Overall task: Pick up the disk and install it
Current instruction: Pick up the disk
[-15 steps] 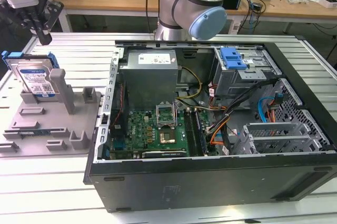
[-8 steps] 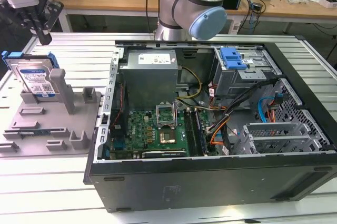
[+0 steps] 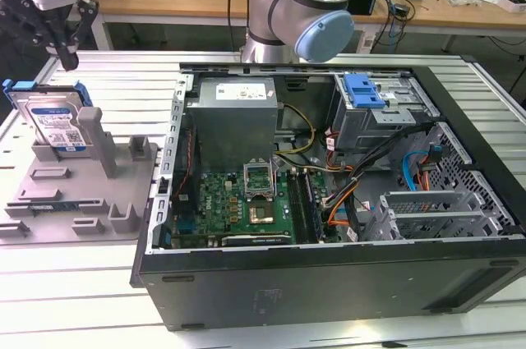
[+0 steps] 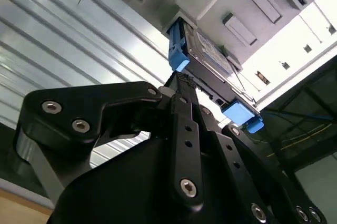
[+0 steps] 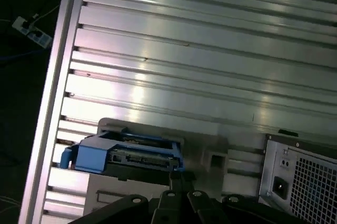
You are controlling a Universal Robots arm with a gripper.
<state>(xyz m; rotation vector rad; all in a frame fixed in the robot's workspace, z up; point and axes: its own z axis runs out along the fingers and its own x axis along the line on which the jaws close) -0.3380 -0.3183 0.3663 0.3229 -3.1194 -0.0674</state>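
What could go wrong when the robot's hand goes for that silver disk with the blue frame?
1. The disk stands on edge in the grey holder, with the hand above it. Coming down off-centre, the hand might knock the blue frame and tip or jam the disk.
2. The open computer case is crowded with cables, so the disk could snag on them going in.
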